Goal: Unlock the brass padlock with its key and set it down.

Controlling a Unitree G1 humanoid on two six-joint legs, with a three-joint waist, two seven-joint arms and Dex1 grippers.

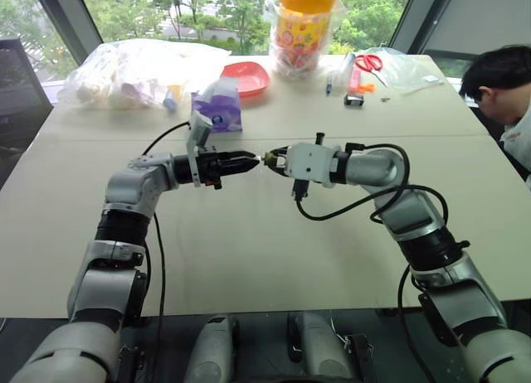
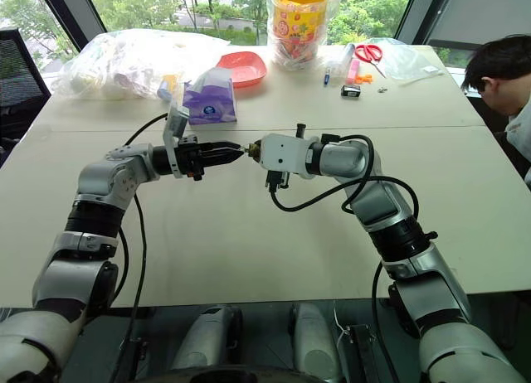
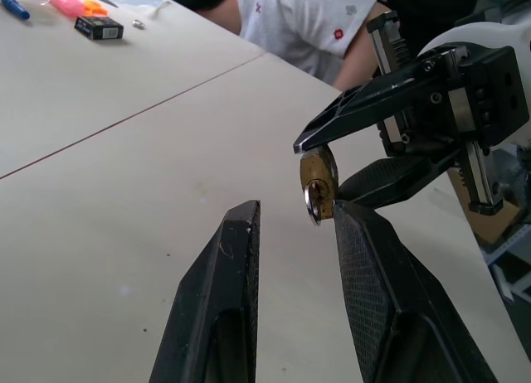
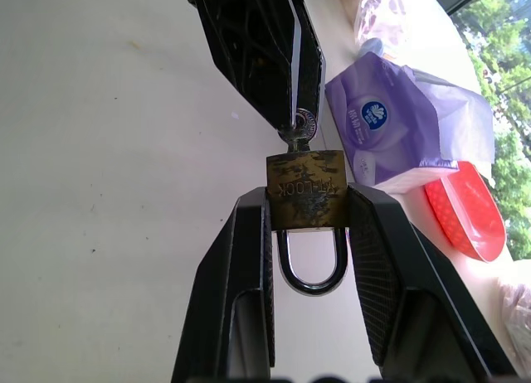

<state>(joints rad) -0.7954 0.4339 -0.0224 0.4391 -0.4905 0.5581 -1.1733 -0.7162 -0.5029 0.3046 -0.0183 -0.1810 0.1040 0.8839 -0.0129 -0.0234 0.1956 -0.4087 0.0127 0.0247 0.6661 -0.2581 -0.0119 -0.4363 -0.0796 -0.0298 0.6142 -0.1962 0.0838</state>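
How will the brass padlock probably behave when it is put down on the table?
The brass padlock looks solid metal, so probably stiff and heavy for its size. Its flat sides suggest it will lie still, not roll. The smooth shackle may slip.

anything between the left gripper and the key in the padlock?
Nothing visible. The right gripper clamps the brass padlock above the table; the key sits in its keyhole, at the left gripper fingertips, jaws not yet shut on it.

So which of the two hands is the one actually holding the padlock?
The right hand: its two fingers clamp the brass padlock by its sides. The left hand meets it only at the key.
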